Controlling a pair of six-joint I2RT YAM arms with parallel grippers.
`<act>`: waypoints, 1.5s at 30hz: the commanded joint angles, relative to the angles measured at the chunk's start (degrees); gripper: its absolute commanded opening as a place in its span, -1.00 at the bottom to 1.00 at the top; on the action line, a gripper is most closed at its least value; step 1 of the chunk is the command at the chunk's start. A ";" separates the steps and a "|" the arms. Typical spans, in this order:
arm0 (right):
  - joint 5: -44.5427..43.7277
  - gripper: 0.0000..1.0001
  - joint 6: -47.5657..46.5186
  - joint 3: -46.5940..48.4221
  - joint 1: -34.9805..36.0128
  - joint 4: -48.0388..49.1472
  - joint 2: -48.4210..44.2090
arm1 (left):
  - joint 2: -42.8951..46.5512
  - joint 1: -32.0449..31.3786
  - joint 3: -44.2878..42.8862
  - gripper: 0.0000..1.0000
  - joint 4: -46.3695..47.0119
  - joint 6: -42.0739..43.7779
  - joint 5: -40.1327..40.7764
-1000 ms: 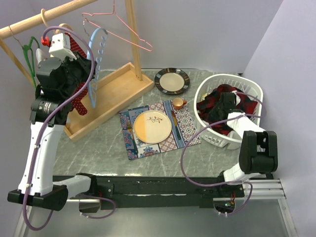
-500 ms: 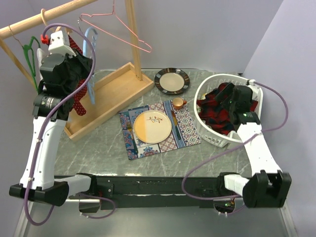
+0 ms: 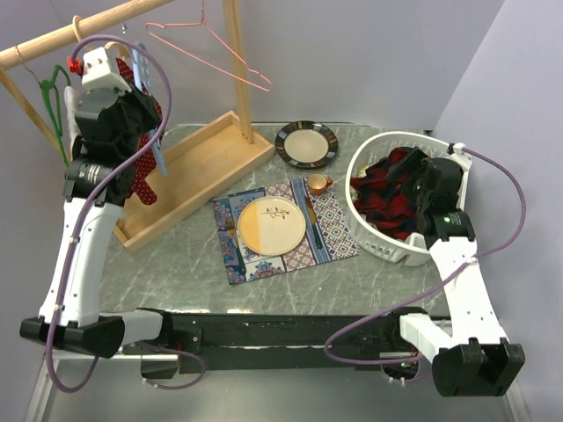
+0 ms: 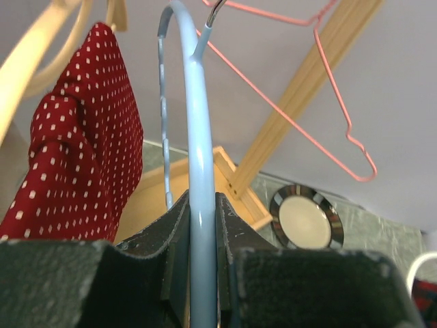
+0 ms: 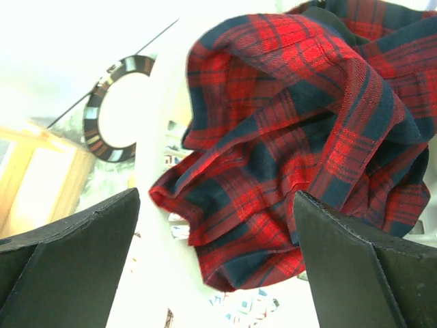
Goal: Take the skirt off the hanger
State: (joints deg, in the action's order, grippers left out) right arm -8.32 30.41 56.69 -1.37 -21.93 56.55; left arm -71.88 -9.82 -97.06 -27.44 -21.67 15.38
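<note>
Left arm reaches up steeply from its base to the wooden rail (image 3: 53,40), wrist at the rack's left end, close to the left wall. Left gripper (image 4: 202,225) is clamped on the blue hanger (image 4: 194,137), its bar running up between the fingers. Red polka-dot garment (image 4: 75,157) hangs just left of it; pink wire hanger (image 3: 211,48) hangs further right, well apart. Rack base (image 3: 202,167) sits below, bare table in front of it. Mid-table: placemat (image 3: 330,220) with plate (image 3: 271,225). Right arm stretches forward along the table's right edge, wrist over the laundry basket (image 3: 396,135). Right gripper (image 5: 215,260) has its fingers spread wide, holding nothing. The plaid skirt (image 5: 287,123) lies crumpled in the basket, off the hanger.
</note>
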 commanded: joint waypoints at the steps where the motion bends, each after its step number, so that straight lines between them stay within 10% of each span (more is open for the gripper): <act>1: 1.81 1.00 -1.41 2.73 0.14 1.98 -4.34 | -3.18 0.07 -5.60 -0.98 6.43 1.37 2.21; 29: 5.33 1.00 -2.81 5.89 1.10 1.63 -10.85 | -26.46 0.24 -27.91 -0.99 5.65 4.01 7.39; 45: 3.48 1.00 -4.66 6.94 4.71 0.23 -12.52 | -27.79 0.24 -24.50 -0.98 4.41 3.04 9.67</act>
State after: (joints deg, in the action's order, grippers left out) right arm -3.84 26.96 61.17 2.76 -22.35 45.17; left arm -100.16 -9.87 -121.12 -26.06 -19.18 23.49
